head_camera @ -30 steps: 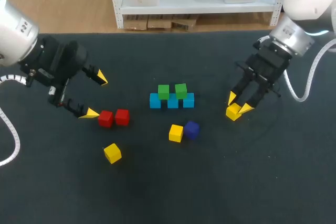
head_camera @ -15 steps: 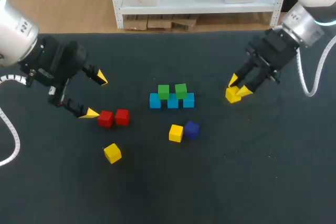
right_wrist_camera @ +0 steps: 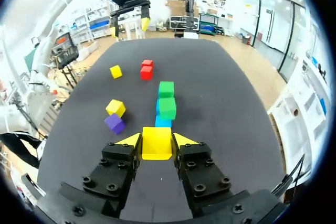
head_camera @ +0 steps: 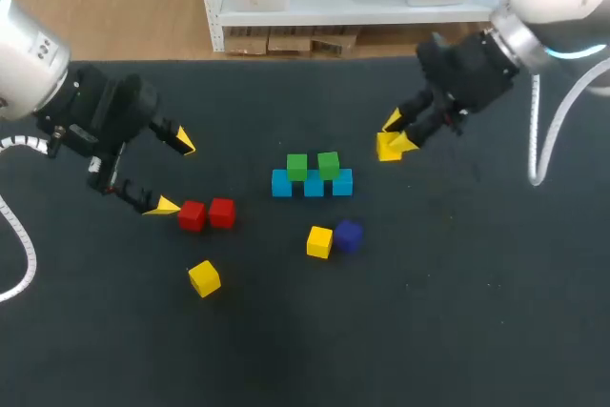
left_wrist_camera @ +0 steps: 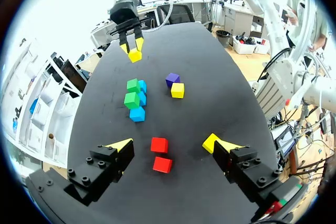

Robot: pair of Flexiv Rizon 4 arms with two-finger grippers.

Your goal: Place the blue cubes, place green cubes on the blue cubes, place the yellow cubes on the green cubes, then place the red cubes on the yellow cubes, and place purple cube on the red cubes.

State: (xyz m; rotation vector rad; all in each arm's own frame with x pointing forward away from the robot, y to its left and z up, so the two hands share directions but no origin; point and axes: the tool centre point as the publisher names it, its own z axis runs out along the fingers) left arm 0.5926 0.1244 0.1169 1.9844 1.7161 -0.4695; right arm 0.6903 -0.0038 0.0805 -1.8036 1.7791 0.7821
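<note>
**Right arm.** It enters from the upper right corner of the head view and reaches in over the dark table (head_camera: 457,321), with its wrist angled down toward the centre. The right gripper (head_camera: 394,133) is clamped on a small yellow cube (head_camera: 386,149). The right wrist view shows one finger pressed against each of two opposite faces. The cube sits to the right of the block structure and apart from it. It is clear of the table surface.

**Block structure.** A row of three light blue cubes (head_camera: 313,186) stands at the table's centre, with gaps between them. A pair of green cubes (head_camera: 296,166) rests on top of the row, side by side.

**Left arm.** It enters from the left edge, bent at the wrist, with its fingers pointing toward the centre. The left gripper (head_camera: 176,175) is spread wide and holds nothing. One yellow tip lies just beside the two red cubes (head_camera: 221,212), which touch each other.

**Loose items.** A second yellow cube (head_camera: 319,241) and a purple cube (head_camera: 348,235) lie touching, in front of the blue row. A third yellow cube (head_camera: 204,277) lies alone, below the red pair.
</note>
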